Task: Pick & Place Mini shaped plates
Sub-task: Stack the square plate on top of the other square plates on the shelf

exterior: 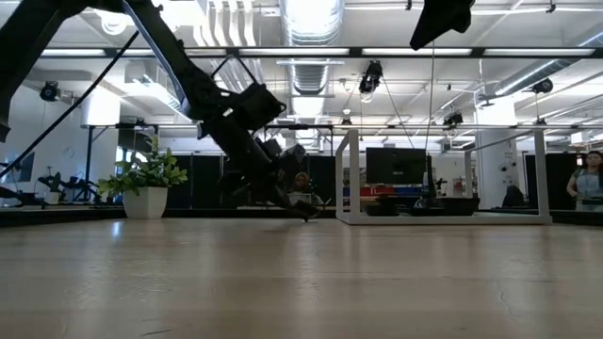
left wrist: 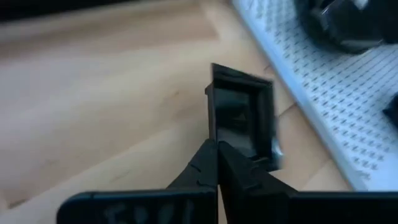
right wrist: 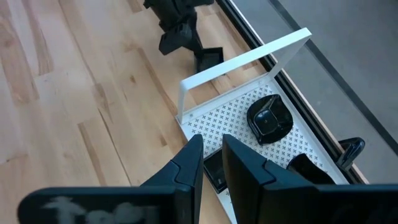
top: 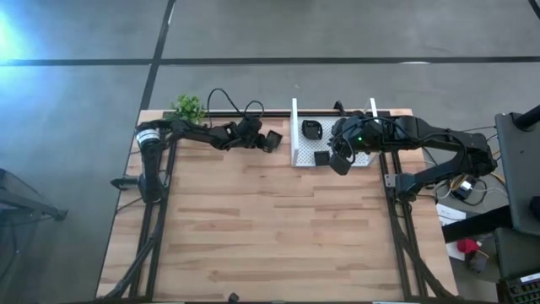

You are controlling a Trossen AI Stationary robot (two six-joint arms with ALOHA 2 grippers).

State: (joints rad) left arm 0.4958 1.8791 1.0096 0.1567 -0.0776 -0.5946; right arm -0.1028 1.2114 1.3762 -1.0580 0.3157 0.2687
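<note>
High view: two mini shaped plates (top: pixel 313 130) are seen inside the white mesh tray (top: pixel 297 157) on the bench (top: pixel 270 228). A third, square plate (left wrist: pixel 241 118) is pinched in the left gripper's (top: pixel 268 140) jaws just beside the tray, while the right gripper (top: pixel 341 160) is held above it, jaws narrowly parted.

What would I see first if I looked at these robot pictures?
Probably the left claw pinching a small square black plate on the wooden table, just beside the white tray. The right claw hangs above that tray with its fingers apart, and a round black plate lies inside. A little green plant sits at the table's far corner.
</note>
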